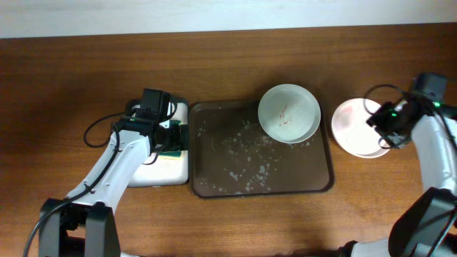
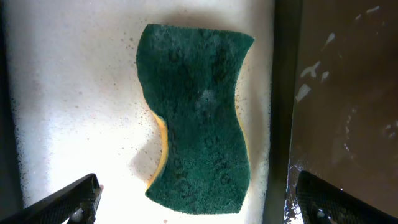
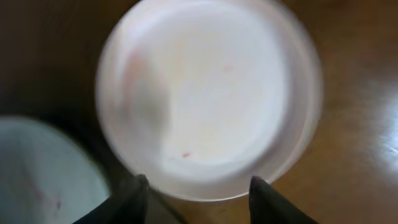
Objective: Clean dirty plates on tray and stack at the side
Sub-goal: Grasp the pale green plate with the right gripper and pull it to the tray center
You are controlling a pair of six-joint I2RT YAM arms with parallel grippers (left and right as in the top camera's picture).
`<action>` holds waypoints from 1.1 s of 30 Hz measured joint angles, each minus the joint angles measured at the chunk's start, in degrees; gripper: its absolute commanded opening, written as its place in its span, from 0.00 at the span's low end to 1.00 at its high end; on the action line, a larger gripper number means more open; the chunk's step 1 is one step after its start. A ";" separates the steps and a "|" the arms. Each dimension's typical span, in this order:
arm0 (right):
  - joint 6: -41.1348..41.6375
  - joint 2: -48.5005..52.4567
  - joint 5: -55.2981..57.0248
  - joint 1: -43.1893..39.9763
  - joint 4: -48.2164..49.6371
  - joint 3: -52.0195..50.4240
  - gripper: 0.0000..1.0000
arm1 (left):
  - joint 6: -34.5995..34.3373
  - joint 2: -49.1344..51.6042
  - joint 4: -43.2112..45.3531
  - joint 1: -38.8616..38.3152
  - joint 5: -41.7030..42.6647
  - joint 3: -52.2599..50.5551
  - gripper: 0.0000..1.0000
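My left hand (image 2: 198, 186) hung right over the sponge (image 2: 199, 112). My two fingers (image 2: 74, 199) were spread wide, one on each side, and they held nothing. The sponge lay flat with its green side up, and a thin yellow edge showed underneath. It sat on a white board (image 2: 74, 93) that had little dark specks on it. Just past the board was the brown tray (image 2: 348, 93), wet and dotted with white bits. At the far right corner of the tray lay the dirty plate (image 1: 288, 113). It was pale green with red marks in the middle.

My right hand (image 3: 198, 193) was out past the tray, over the pink plate (image 3: 211, 93). Its fingers (image 3: 134, 199) were apart too, with nothing in them. The pink plate sat on the brown table (image 1: 71, 71), just beside the tray. It looked blurry from my wrist, with only a tiny red dot on it. Beyond it, at the edge of my view, I saw part of the dirty plate.
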 measured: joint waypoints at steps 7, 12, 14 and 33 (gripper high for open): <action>-7.54 4.87 -1.03 14.84 5.03 -0.04 0.53 | 0.00 0.00 -0.02 0.00 0.00 0.00 0.98; -8.28 13.18 -1.01 17.44 8.52 -0.15 0.40 | 0.00 0.00 -0.04 0.00 0.00 0.00 0.98; -8.52 14.97 -1.49 17.49 9.90 -0.20 0.33 | 0.00 0.00 -0.02 0.00 0.00 0.00 0.98; -8.11 17.03 -17.70 29.00 2.95 -0.33 0.45 | 0.00 0.00 -0.02 0.00 0.00 0.00 0.98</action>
